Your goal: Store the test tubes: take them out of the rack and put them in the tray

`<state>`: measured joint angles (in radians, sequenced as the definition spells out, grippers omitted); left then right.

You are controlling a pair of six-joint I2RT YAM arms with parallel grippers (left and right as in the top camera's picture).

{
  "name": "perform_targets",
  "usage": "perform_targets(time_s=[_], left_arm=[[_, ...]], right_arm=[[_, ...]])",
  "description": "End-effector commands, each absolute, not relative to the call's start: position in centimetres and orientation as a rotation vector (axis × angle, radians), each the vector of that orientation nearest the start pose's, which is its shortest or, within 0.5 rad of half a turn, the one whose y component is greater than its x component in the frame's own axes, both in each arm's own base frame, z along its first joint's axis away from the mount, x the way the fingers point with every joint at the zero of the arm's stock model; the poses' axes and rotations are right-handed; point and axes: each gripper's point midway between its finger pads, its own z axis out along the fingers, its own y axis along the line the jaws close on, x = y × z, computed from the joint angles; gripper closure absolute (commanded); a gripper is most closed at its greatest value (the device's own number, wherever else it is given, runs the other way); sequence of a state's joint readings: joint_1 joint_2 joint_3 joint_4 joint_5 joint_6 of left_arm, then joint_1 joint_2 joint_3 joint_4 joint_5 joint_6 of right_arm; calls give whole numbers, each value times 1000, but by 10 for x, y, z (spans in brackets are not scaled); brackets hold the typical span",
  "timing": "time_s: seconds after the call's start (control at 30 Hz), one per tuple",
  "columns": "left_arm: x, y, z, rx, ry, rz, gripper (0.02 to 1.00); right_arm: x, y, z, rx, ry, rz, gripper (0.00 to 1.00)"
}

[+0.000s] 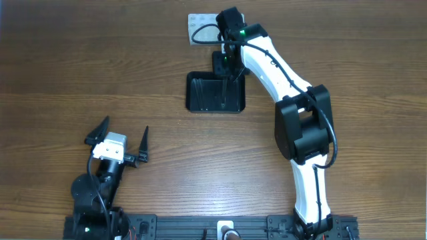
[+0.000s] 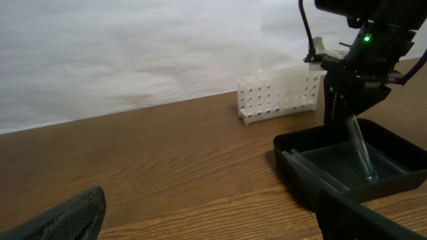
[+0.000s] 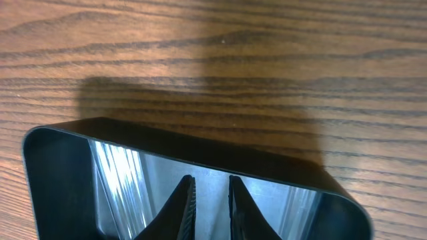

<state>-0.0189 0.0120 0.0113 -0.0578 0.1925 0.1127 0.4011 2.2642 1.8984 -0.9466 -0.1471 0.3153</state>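
Placing a test tube [image 2: 360,150] into the black tray [image 2: 293,150] seemed the step in hand: we saw the right pincer [image 2: 343,100] clamped on the tilted tube, its lower end inside the tray beside other tubes [image 2: 310,167] lying flat. The white rack [image 2: 280,97] stood just beside the tray; the left pincer [image 1: 127,125], fingers apart, hung well away from it. Next, we judged, came a gentle release.

Clear tubes [image 2: 308,165] seemingly in black tray [image 2: 291,176].
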Motion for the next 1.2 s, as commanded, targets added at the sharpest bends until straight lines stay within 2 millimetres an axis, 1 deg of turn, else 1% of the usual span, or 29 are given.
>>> perform_targets(time_s=[0.03, 0.17, 0.43, 0.5, 0.53, 0.63, 0.7, 0.73, 0.77, 0.83, 0.9, 0.97, 1.0, 1.03, 1.13, 1.2], left_arm=[[242, -38, 161, 268, 1607, -82, 20], [242, -38, 161, 268, 1607, -82, 18], [242, -38, 161, 267, 1607, -82, 18], [242, -38, 161, 267, 1607, -82, 18], [242, -38, 161, 268, 1607, -82, 18], [242, -38, 161, 267, 1607, -82, 18], [242, -38, 161, 268, 1607, -82, 18], [242, -38, 161, 267, 1607, -82, 18], [242, -38, 161, 268, 1607, -82, 18], [242, -38, 161, 268, 1607, -82, 18], [242, -38, 161, 268, 1607, -82, 18], [242, -38, 161, 268, 1607, -82, 18], [242, -38, 161, 268, 1607, -82, 18], [242, -38, 161, 267, 1607, -82, 18], [242, -38, 161, 267, 1607, -82, 18], [242, -38, 161, 267, 1607, -82, 18]], right_arm=[[449, 218, 37, -138, 2955, 301, 917], [447, 217, 31, -137, 2971, 294, 871], [444, 216, 9, -134, 3013, 276, 864], [444, 216, 8, -135, 3015, 275, 794], [444, 216, 9, -135, 3014, 276, 724], [445, 216, 10, -137, 3010, 278, 665], [445, 219, 13, -167, 3004, 279, 603], [444, 220, 17, -194, 2996, 280, 538], [444, 221, 20, -210, 2990, 281, 507], [442, 225, 33, -251, 2967, 288, 417], [442, 229, 52, -295, 2927, 299, 360], [443, 233, 71, -347, 2878, 310, 255], [444, 233, 85, -369, 2844, 311, 205], [445, 231, 99, -368, 2813, 304, 176], [448, 224, 145, -349, 2710, 279, 139], [450, 218, 180, -330, 2627, 263, 126]])
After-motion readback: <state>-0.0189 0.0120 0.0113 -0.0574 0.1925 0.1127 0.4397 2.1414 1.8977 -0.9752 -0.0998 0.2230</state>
